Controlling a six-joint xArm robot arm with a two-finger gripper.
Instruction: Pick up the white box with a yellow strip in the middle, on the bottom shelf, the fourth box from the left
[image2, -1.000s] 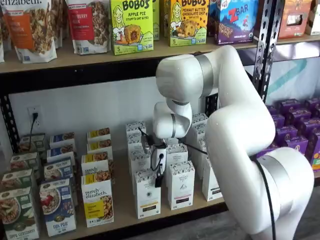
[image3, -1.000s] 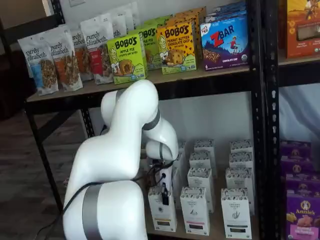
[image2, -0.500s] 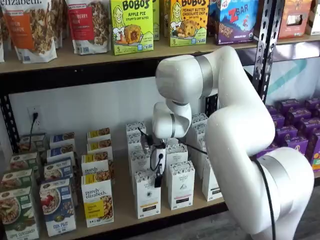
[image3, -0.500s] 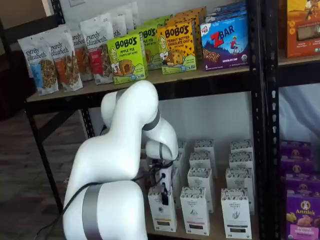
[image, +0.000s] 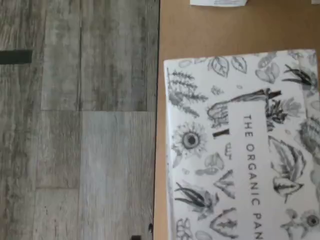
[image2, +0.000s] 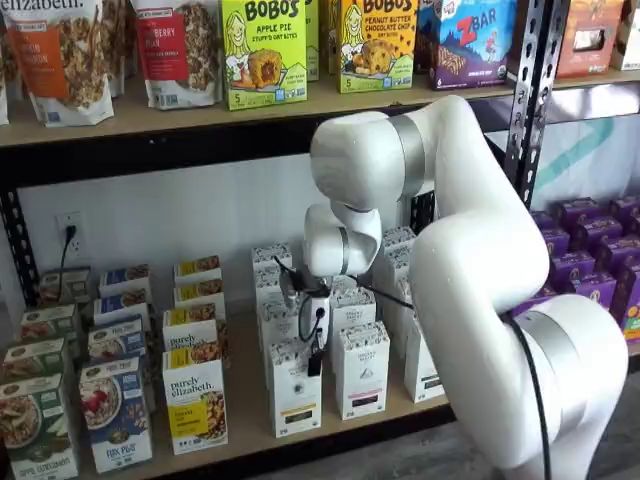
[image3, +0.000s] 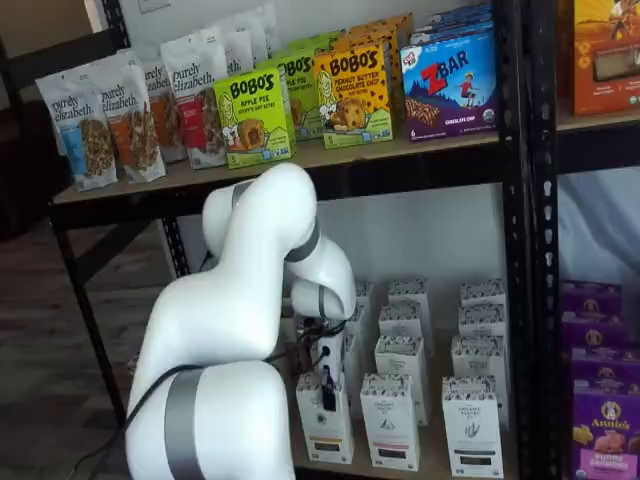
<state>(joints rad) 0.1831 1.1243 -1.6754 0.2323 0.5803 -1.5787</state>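
While your gripper (image2: 314, 362) hangs at the white box's (image2: 293, 395) speckled top on the bottom shelf (image2: 330, 432), you cannot tell whether its fingers are apart.

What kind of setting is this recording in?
Probably a mock grocery aisle: a black metal rack stocked with BOBO'S oat bites, a ZBAR box and rows of white cartons.

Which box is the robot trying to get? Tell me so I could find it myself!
Look at the bottom shelf, the tan board under the snack bars. In the front row of tall white cartons, find the white box right below the robot's gripper. It has a thin yellow strip across its front, while the carton beside it has a pink strip.
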